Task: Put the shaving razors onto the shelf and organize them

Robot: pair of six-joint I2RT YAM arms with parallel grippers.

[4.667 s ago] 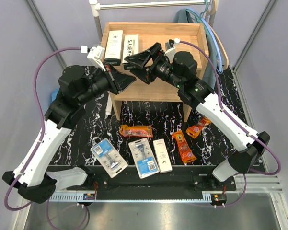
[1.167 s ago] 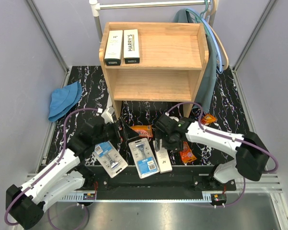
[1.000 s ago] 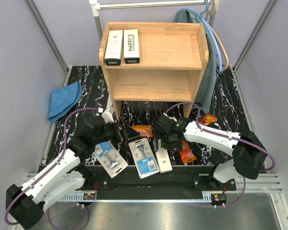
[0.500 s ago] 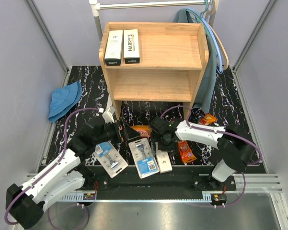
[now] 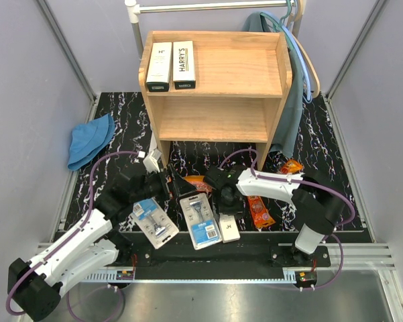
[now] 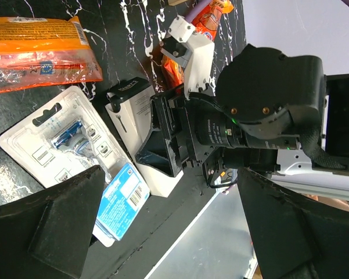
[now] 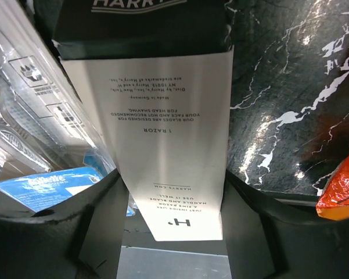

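Observation:
The wooden shelf point(image 5: 214, 67) stands at the back with two white razor boxes point(image 5: 159, 66) point(image 5: 184, 64) on its top tier. On the black mat lie another white razor box point(image 5: 228, 227), two blister cards point(image 5: 153, 221) point(image 5: 202, 220) and three orange pouches point(image 5: 196, 180) point(image 5: 258, 210) point(image 5: 290, 166). My right gripper point(image 5: 228, 204) reaches down over that box. In the right wrist view the right gripper point(image 7: 174, 180) presses both long sides of the white box point(image 7: 174, 145). My left gripper point(image 5: 176, 186) hovers open and empty by the left blister card; the left wrist view shows the left gripper point(image 6: 180, 226) above the mat's front edge.
A blue cloth hat point(image 5: 90, 139) lies at the left of the mat. A metal clothes rail point(image 5: 188, 7) with hanging cloth and hangers point(image 5: 296, 74) rises behind and right of the shelf. The right blister card point(image 7: 40, 122) lies tight against the gripped box.
My right arm has slid left and closer along the white box, and its jaws have narrowed onto the box's sides. The left arm has come down and its gripper has opened.

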